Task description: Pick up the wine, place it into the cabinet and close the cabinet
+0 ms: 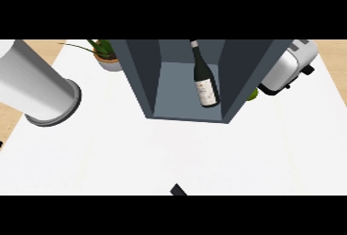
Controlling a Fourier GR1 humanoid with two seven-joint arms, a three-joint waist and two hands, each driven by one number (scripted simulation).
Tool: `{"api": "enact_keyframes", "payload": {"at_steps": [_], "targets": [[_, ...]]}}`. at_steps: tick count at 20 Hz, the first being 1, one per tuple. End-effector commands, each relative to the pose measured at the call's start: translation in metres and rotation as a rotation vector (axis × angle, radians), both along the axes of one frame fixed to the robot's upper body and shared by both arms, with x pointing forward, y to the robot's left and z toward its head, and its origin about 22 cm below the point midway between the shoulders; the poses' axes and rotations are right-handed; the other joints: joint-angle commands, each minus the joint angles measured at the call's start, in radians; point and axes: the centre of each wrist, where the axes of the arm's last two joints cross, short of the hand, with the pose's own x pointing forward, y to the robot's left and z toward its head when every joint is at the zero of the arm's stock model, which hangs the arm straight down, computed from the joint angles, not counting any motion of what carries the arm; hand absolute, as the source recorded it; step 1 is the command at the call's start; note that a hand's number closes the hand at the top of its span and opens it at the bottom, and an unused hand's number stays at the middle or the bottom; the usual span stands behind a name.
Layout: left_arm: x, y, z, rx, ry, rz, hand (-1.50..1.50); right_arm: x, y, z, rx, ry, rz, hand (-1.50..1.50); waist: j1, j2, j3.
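The dark wine bottle with a white label lies inside the open grey cabinet, neck pointing to the back, base near the front opening. No hand touches it. A thick white arm segment crosses the left side of the counter; no hand shows at its end. A small black tip pokes in at the lower edge near the middle, probably part of my right hand; too little shows to tell its state. The cabinet's door is out of view.
A potted plant stands left of the cabinet at the back. A white and black toaster sits to the cabinet's right, with a green object half hidden between them. The white counter stretches in front.
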Motion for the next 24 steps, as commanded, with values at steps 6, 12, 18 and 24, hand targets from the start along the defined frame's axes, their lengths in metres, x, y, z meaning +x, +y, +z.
{"api": "enact_keyframes", "payload": {"at_steps": [6,12,18,24], "targets": [[-0.002,0.032,0.003,-0.007,-0.033,-0.008,-1.50,0.065,0.066,0.025,0.089,-0.032,-0.134,1.50,0.006,0.014,0.002],[-0.012,0.056,0.016,0.003,0.006,-0.036,-1.50,0.121,0.081,0.042,0.043,-0.012,-0.151,1.50,0.009,0.015,0.005],[-0.009,0.066,0.017,0.014,-0.023,-0.001,-1.50,0.172,0.088,0.068,0.002,-0.005,-0.086,1.50,-0.010,0.017,0.005],[-0.006,0.062,0.020,0.022,-0.038,-0.011,-1.50,0.192,0.098,0.048,-0.211,0.164,0.241,1.50,0.020,0.026,0.004]]}}
